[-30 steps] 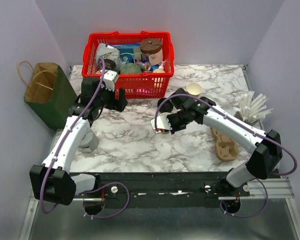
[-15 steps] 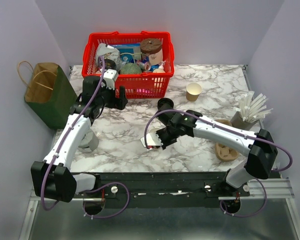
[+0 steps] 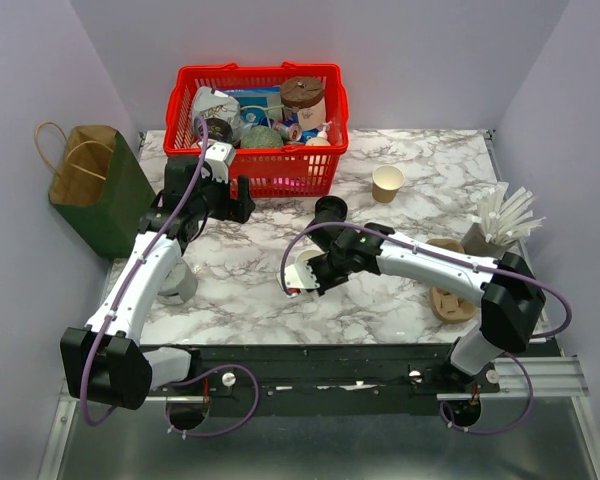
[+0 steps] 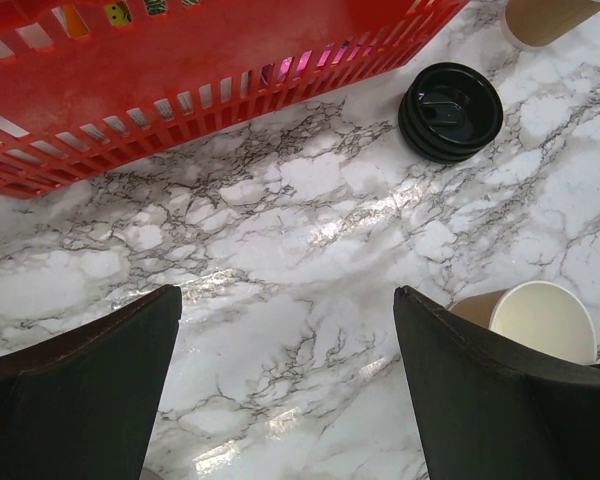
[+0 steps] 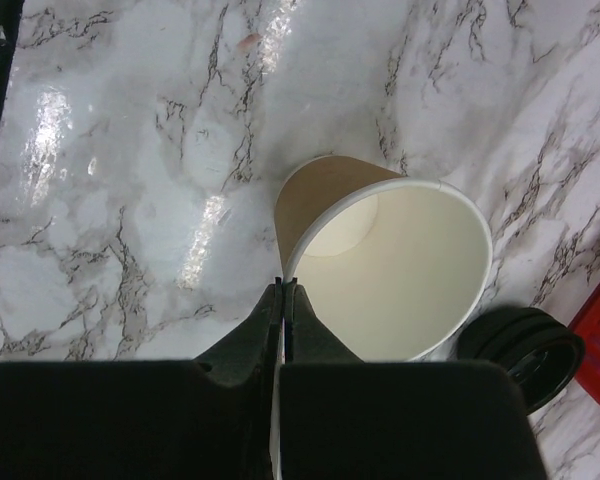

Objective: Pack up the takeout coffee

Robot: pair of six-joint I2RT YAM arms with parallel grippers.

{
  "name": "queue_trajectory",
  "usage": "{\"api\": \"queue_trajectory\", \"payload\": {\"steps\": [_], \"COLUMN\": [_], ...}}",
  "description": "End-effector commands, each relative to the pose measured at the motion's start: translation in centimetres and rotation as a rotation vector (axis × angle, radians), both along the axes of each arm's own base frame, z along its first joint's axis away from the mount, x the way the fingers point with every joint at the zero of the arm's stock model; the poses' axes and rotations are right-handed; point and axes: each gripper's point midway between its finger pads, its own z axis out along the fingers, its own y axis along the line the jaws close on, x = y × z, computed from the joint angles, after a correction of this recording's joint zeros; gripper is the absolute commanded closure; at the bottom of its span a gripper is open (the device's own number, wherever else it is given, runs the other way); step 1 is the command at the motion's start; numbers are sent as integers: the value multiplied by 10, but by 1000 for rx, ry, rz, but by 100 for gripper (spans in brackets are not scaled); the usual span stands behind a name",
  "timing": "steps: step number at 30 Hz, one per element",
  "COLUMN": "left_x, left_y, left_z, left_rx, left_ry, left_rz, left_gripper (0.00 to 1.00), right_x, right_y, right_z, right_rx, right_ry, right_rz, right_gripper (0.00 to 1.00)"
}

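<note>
The right gripper (image 3: 298, 278), pinching the rim of the small tan kraft-paper cup with a white inside (image 3: 306, 268), now sits nearer the front edge of the white marble-patterned table (image 3: 250, 270) and further toward the left arm's side than a second ago. Most of that travel falls in the first half second, and the shift since is slight. The right forearm lies more stretched across the table. The stack of round black plastic lids (image 3: 330, 208) and the second tan paper cup (image 3: 387, 182), partly hidden before, now show uncovered.

red basket (image 4: 180, 80): cropped top, left | black lids (image 5: 525, 340): fully visible
</note>
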Motion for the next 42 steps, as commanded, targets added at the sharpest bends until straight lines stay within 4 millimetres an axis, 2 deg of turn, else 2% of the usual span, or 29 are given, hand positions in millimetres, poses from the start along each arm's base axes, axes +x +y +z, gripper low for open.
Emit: {"api": "queue_trajectory", "payload": {"steps": [1,4,5,9,11,13,16,18,19,20,21,22,23,24,25,26,27,28,32,34,37,42], "left_x": [0,1,2,2,3,1,-2,-7,-10,-14,-19,-24,-29,-38,-46,-51,-57,-60,-60,-59,-53,-47], "left_y": [1,0,0,-2,-3,-5,-9,-14,-15,-17,-18,-18,-17,-21,-21,-22,-21,-20,-13,-13,-16,-21], "left_z": [6,5,6,6,8,8,11,17,21,25,25,32,29,30,35,32,29,29,19,16,11,16], "left_rx": [-3,-9,-10,-9,-10,-10,-10,-16,-1,-7,10,19,47,46,54,82,90,102,115,113,96,78], "left_ry": [-14,-11,-14,-12,-10,-4,-1,-1,-22,-29,-40,-70,-88,-102,-132,-146,-136,-136,-90,-96,-80,-82], "left_rz": [14,12,12,3,-7,-20,-59,-107,-138,-151,-193,-211,-246,-291,-315,-353,-362,-366,-317,-317,-310,-315], "left_gripper": [5,5,5,5,5,5,6,5,4,1,1,1,1,1,1,1,1,1,1,1,1,1], "right_x": [5,2,2,0,3,3,17,37,42,63,71,81,98,103,109,122,126,132,144,148,158,174], "right_y": [3,2,2,-1,-2,0,2,-8,-2,-15,-19,-19,-30,-35,-36,-40,-43,-46,-50,-52,-54,-56], "right_z": [-5,-8,-7,-1,13,41,81,97,116,114,115,129,128,114,112,118,103,99,75,59,46,24], "right_rx": [-11,-25,-22,-20,8,65,167,219,288,302,315,360,365,330,330,339,303,286,251,230,198,141], "right_ry": [-16,4,6,8,3,14,45,101,136,177,208,221,230,282,306,272,301,284,205,176,140,110], "right_rz": [-11,-15,-18,-21,-29,-30,-93,-193,-195,-267,-293,-298,-333,-349,-345,-326,-326,-326,-234,-202,-177,-155], "right_gripper": [90,83,75,60,54,53,51,50,49,48,47,46,45,41,39,37,36,36,39,41,41,45]}}
